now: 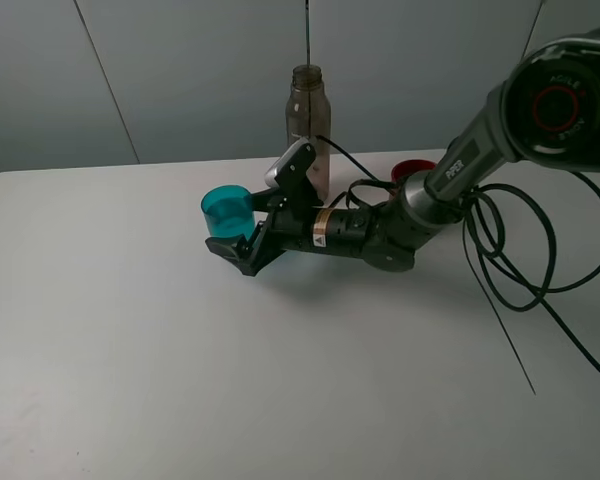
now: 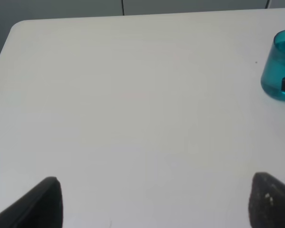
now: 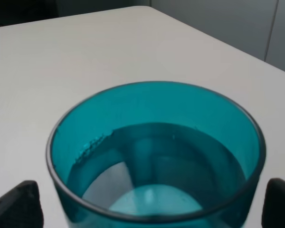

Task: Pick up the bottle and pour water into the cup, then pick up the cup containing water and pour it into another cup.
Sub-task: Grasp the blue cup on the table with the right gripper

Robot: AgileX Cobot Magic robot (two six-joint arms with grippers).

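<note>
The teal cup (image 1: 226,209) stands on the white table (image 1: 130,350) with water in it. My right gripper (image 1: 243,226) reaches in from the right, open, one finger on each side of the cup. In the right wrist view the cup (image 3: 154,156) fills the frame between the two fingertips (image 3: 16,204), and no squeeze shows. The smoky bottle (image 1: 308,118) stands upright behind the gripper. The red cup (image 1: 412,171) peeks out behind the right arm. My left gripper (image 2: 156,204) hangs open over bare table, with the teal cup (image 2: 278,64) far off at the edge of its view.
Black cables (image 1: 520,250) loop from the right arm over the table's right side. The table's rounded corner (image 2: 16,28) and a grey wall lie beyond it.
</note>
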